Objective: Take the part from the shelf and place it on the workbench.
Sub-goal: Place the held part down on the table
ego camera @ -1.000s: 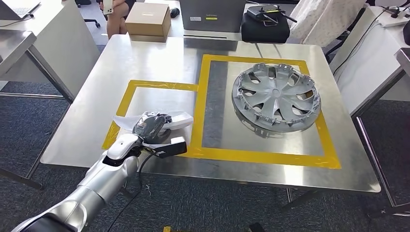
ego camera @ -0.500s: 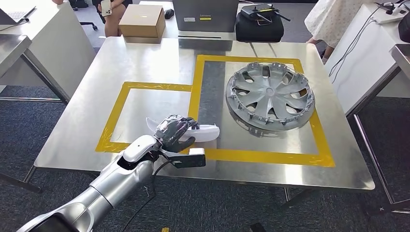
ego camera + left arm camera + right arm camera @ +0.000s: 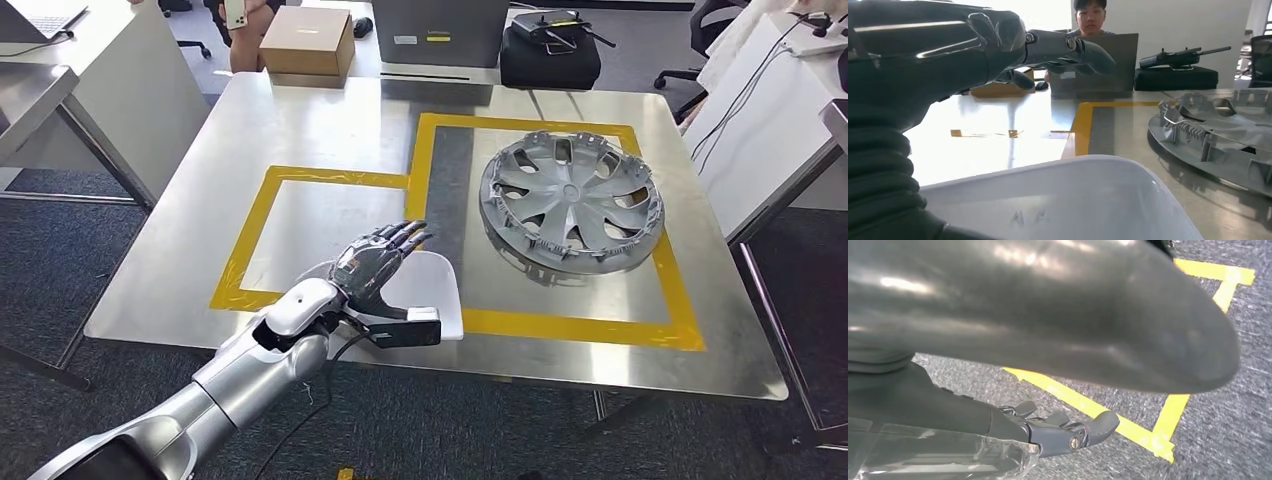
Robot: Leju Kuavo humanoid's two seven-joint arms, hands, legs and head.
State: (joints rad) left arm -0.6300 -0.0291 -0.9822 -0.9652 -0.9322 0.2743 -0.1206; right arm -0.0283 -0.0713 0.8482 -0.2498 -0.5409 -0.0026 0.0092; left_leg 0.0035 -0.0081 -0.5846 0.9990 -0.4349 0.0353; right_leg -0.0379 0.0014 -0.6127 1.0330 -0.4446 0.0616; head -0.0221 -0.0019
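Note:
The white plastic part (image 3: 437, 291) is tilted up over the steel workbench (image 3: 300, 120), across the front yellow tape line between the two marked squares. My left hand (image 3: 375, 262) hovers just over its near-left end, fingers stretched out and apart, holding nothing. The left wrist view has the part's pale shell (image 3: 1063, 200) close below and the outstretched fingers (image 3: 1068, 47) above it, not touching. My right hand (image 3: 1068, 432) hangs over the carpet with loosely spread fingers and nothing in it.
A silver hubcap (image 3: 570, 200) fills the larger taped square to the right of the part. At the table's far edge stand a cardboard box (image 3: 307, 42), a laptop (image 3: 440, 30) and a black bag (image 3: 550, 50). A person (image 3: 1090, 15) sits behind the laptop.
My left hand has let go of the white part and spread its fingers. The part, held up before, is now still tilted, not yet flat on the table, further right.

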